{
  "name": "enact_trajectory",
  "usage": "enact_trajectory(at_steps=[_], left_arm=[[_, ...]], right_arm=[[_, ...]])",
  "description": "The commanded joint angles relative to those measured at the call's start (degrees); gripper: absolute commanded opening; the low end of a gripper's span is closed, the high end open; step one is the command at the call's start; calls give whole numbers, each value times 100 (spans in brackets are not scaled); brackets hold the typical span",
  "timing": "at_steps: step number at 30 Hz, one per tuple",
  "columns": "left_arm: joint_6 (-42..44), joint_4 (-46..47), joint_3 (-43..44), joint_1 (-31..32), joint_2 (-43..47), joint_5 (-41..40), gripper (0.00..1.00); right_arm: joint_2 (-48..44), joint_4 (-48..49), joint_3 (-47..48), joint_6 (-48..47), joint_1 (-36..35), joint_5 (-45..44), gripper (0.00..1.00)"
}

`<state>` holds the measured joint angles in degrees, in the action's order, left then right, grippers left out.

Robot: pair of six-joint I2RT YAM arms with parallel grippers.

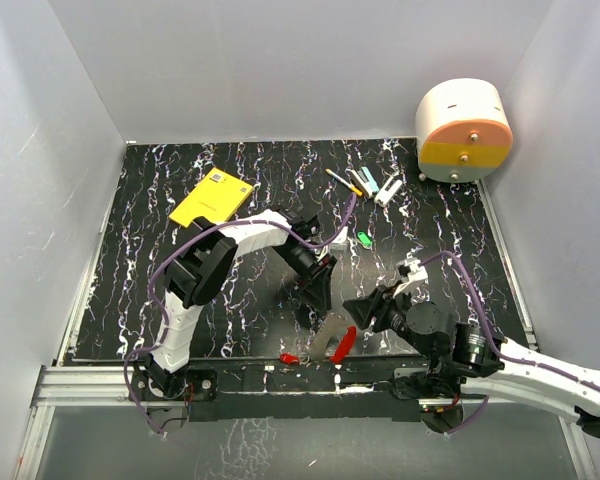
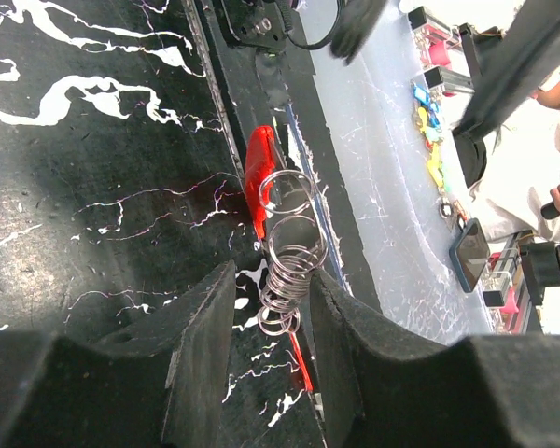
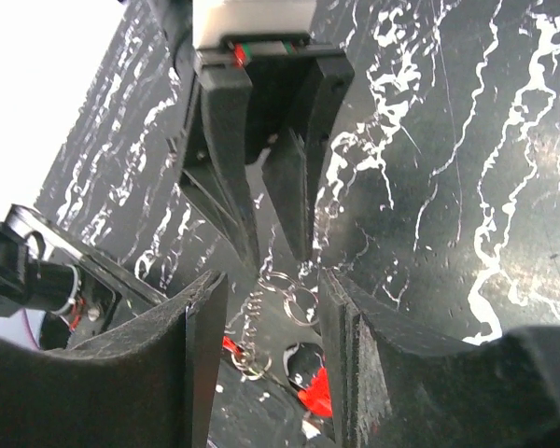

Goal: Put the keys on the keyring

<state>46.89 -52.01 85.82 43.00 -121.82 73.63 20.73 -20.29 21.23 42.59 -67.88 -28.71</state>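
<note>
Furthest left, a small red piece point(image 1: 290, 357), probably one of the keys, lies at the near edge of the table point(image 1: 250, 300). Just right of it the left gripper point(image 1: 320, 300) points mostly sideways with its jaws partly closed. They hold nothing; just beyond the tips is the keyring point(image 2: 285, 271), a short run of linked silver rings. The end ring overlaps the red key point(image 2: 259, 173) below it, but I cannot tell whether it passes through the key's hole. No whitish-silver key can be picked out for certain.

On the right, the right gripper point(image 3: 271, 278) faces the rings with its jaws well apart and nothing between them, close to the red key.

The step looks like the right gripper taking a key. It would do best to grip the key by its broad end, leaving the hole free. The left gripper should hold the ring firm and steady so the split stays presented. Swinging rings are the main risk.
</note>
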Motion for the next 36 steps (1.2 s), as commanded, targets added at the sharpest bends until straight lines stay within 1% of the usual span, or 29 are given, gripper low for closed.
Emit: enact_trajectory(at_steps=[1, 4, 7, 12, 14, 17, 18, 20, 24, 27, 30, 33, 36], left_arm=[[-60, -178, 277, 76, 409, 171, 37], [202, -686, 607, 74, 376, 190, 38], [273, -1010, 824, 74, 329, 176, 39], [258, -1311, 966, 168, 269, 154, 40], [-104, -1042, 854, 278, 336, 62, 40], [-724, -297, 443, 483, 604, -279, 40], [-907, -63, 343, 523, 706, -352, 41], [-1256, 341, 213, 539, 871, -443, 41], [-1571, 771, 135, 534, 1154, -729, 41], [-1756, 1036, 12, 538, 1324, -804, 41], [-1720, 1009, -4, 534, 1331, -875, 41], [-1693, 984, -20, 489, 1370, -881, 41], [-1865, 1168, -73, 274, 1509, -752, 41]], right_arm=[[2, -54, -27, 119, -24, 172, 50], [209, -229, -3, 164, -24, 273, 54], [326, -408, 10, 292, -24, 390, 57], [134, -377, -192, 374, -24, 420, 61], [-59, -398, -407, 432, -24, 408, 63], [-339, -265, -592, 451, -24, 445, 68], [-396, -227, -631, 474, -24, 480, 73], [-375, -227, -660, 537, -24, 529, 78], [-26, -31, -664, 525, -24, 715, 79], [316, 548, -796, 299, -24, 900, 79], [746, 1011, -886, 186, -24, 994, 79], [974, 1279, -923, 129, -24, 993, 75], [926, 1484, -989, 50, -24, 940, 72]])
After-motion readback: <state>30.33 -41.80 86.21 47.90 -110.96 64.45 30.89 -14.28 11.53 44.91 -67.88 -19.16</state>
